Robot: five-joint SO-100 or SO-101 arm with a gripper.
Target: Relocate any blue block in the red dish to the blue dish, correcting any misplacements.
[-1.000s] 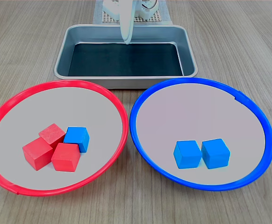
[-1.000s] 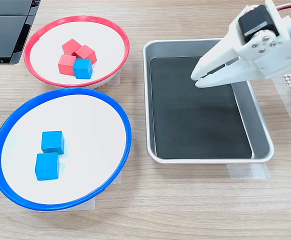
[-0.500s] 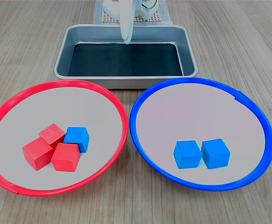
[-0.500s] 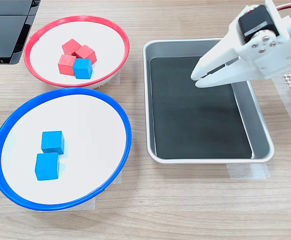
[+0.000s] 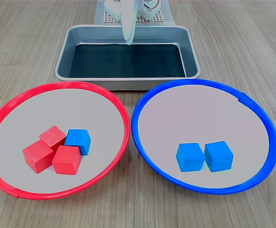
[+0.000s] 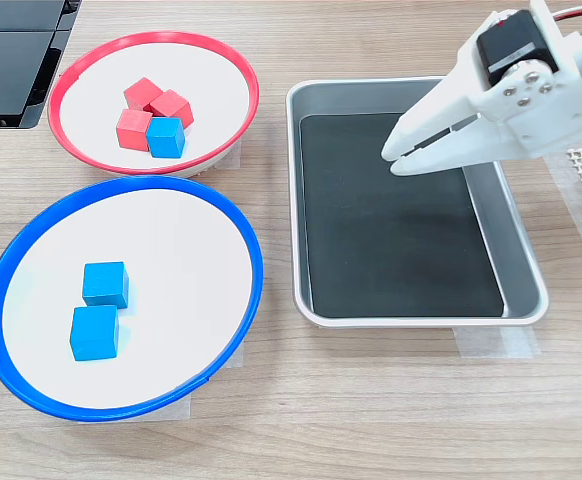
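Closest to the camera in the first exterior view are the two big round shallow dishes sitting side by side on the light wood-grain surface [image 5: 29, 38]. The red-rimmed dish with the pale grey inside [image 5: 110, 100] is on the first exterior view's left, and it's got the small bright blue cube [image 5: 78, 141] in it, pressed right up against three red cubes [image 5: 52, 151] (so that one's in the wrong dish). The blue-rimmed dish [image 5: 142, 102] on the first exterior view's right holds two more blue cubes [image 5: 205, 156], touching each other.

Behind both dishes is the rectangular metal tray with the dark liner [image 5: 62, 59], nothing in it.

Furthest back, the white robot gripper [image 6: 391, 158] hangs above the tray in the second exterior view, jaws only a sliver apart at the tips and holding nothing.
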